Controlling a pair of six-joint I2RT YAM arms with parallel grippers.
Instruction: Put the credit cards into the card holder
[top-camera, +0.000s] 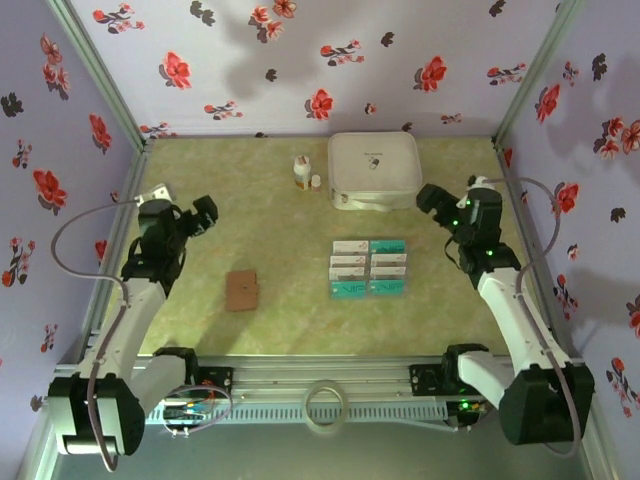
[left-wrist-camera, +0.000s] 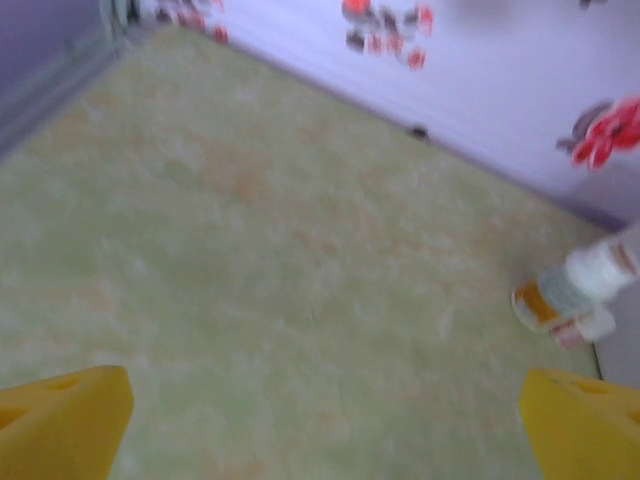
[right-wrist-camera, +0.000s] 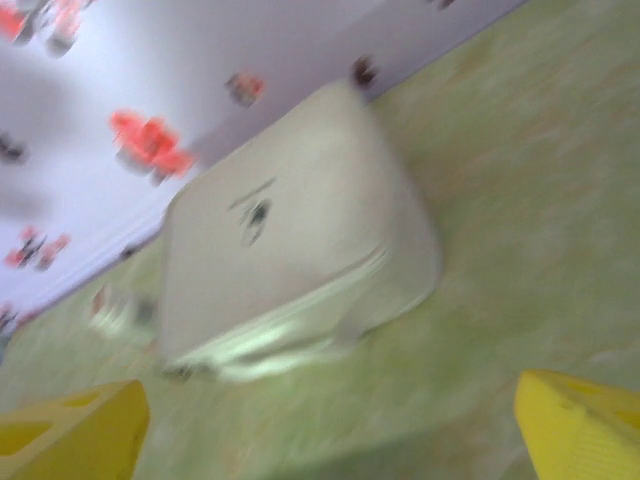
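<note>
The credit cards (top-camera: 368, 268) lay flat in a tight two-column block on the table (top-camera: 290, 225), directly in front of the white box (top-camera: 373, 168) on its near side and apart from it. The card holder (top-camera: 241, 290) lay folded shut, brown face up, well to the left of the box and nearer the arm bases. Two small bottles (top-camera: 302, 172) stood just beside the box's left side.

The left gripper (top-camera: 205, 215) hung well to the left of the box with its yellow fingers (left-wrist-camera: 60, 415) spread wide and nothing between them. The right gripper (top-camera: 432, 197) hung near the box's right front corner, its fingers (right-wrist-camera: 585, 420) likewise wide apart and empty.

Handling, by judgement:
- The cards were probably light, thin, stiff and slick. With edges butted together and faces flat on the table, a pinch from straight above would find little to grip.
- An outer card of the block was the best first choice. Grip it across its two free edges, or slide it clear of its neighbours before closing.
- The holder looked light and pliable. It would likely slide or fold under a push, so one gripper should pin or spread it while the other inserts a card.
</note>
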